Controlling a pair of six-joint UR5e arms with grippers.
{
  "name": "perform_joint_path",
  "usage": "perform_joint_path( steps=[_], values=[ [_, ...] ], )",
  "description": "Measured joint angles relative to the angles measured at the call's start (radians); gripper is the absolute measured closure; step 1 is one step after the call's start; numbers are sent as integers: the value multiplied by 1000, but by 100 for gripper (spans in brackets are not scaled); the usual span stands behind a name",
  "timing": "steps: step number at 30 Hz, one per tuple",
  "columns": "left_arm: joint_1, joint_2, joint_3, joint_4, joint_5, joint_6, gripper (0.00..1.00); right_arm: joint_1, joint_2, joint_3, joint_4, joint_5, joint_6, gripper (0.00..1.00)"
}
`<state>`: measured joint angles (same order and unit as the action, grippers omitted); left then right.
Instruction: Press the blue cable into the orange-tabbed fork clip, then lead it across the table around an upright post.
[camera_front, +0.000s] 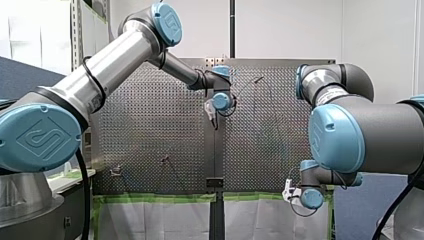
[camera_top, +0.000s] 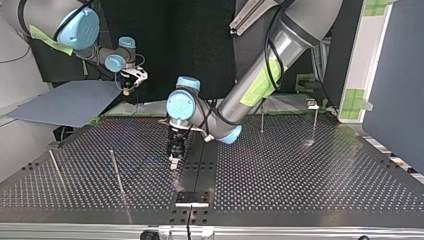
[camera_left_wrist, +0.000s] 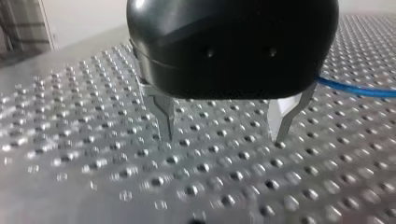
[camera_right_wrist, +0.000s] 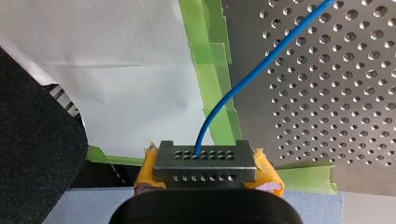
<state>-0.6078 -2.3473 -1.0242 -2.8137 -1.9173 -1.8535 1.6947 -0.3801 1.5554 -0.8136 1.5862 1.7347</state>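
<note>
Left gripper (camera_left_wrist: 224, 137) spread wide over perforated table (camera_left_wrist: 93, 154).

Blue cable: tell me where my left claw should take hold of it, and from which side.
Take the straight run of the blue cable that passes low over the table beside my open left claw. Come from above, straddling it across its length: it is thin and runs nearly flat there, likely leaving no room beneath. Farther along, my right claw holds it.
</note>
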Motion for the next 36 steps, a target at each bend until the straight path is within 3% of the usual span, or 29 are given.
perform_joint_path(
  steps=[4,9,22,31,36],
  values=[
    [0,1,-3,-42,-35,-11,0,0,0,-1,1,0,-1,100],
    [0,2,-7,-82,-29,-23,0,2,0,-2,2,0,-1,100],
    [-4,81,-42,-206,71,-46,0,7,0,-3,5,0,-8,100],
    [-18,95,-68,-296,164,-33,0,10,0,-6,8,0,-10,100],
    [-21,114,-85,-307,202,-28,0,11,0,-10,13,0,-12,100]
  ],
)
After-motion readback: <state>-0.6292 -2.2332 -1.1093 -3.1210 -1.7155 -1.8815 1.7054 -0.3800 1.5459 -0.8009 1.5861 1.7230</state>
